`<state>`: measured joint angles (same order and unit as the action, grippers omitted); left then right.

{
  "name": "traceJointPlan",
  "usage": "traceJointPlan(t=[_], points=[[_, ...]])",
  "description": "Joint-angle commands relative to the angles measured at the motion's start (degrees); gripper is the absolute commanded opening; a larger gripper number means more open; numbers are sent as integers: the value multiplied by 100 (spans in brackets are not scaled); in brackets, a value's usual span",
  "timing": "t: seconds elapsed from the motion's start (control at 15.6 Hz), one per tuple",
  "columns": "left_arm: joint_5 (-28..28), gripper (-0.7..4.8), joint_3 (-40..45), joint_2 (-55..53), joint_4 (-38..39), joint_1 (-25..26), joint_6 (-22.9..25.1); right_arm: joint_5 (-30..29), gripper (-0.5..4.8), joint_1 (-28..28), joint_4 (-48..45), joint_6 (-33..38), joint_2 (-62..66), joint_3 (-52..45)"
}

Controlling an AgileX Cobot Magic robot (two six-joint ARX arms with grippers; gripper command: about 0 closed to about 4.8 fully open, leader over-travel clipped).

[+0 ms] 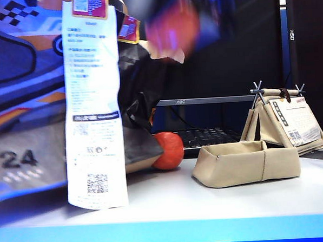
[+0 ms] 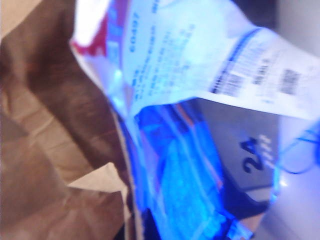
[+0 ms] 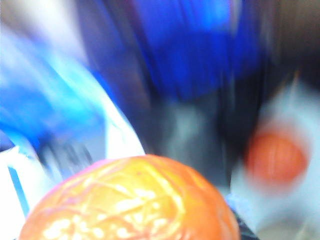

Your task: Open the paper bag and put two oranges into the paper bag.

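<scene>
A: Starting at the left of the exterior view, what fills it?

B: The paper bag (image 1: 25,106), printed side toward the camera, with the blue, grey and orange racing graphic and "24" low on it. The long white receipt (image 1: 93,108) hangs down its front, QR code near the bottom end. The bag's brown upper edge is crumpled and dark beside the receipt.

A: And the left gripper?

B: It is not visible itself in any view. The left wrist view shows the bag's brown inside (image 2: 45,150), the receipt (image 2: 200,55) and the "24" panel close up; its fingers are fully closed, and I cannot tell whether they pinch the bag.

A: Where are the oranges?

B: One orange (image 1: 168,150) sits on the white table (image 1: 209,205), touching the bag's lower right corner. The other orange (image 1: 173,28) is a blur up high, just right of the bag's top edge. In the right wrist view that fruit (image 3: 132,200) fills the foreground, with the table orange (image 3: 275,157) small and blurred beyond.

A: The right gripper?

B: Its fingers are hidden by blur; they stand wide, around the raised orange.

A: Further right?

B: A low beige fabric tray (image 1: 245,162), then a tent-shaped calendar stand (image 1: 283,120), with a keyboard (image 1: 211,136) behind.
</scene>
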<state>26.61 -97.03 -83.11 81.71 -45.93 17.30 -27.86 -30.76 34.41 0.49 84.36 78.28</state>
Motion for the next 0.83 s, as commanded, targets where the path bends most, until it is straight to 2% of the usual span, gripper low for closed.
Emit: traceJointPlan(t=[0.06, 0.32, 0.51, 0.83], points=[[-1405, -6, -22, 52, 26, -11, 28, -44, -5, 39, 328, -374, 15, 1346], [-1504, -5, -24, 203, 28, -9, 31, -1189, -5, 343, 511, -291, 579, 2485], [-1510, -6, -24, 299, 28, -9, 31, -1519, -5, 341, 1145, -245, 1436, 3440], [-1661, -6, -24, 297, 28, -9, 116, -1943, -5, 341, 990, -24, 2041, 3768]])
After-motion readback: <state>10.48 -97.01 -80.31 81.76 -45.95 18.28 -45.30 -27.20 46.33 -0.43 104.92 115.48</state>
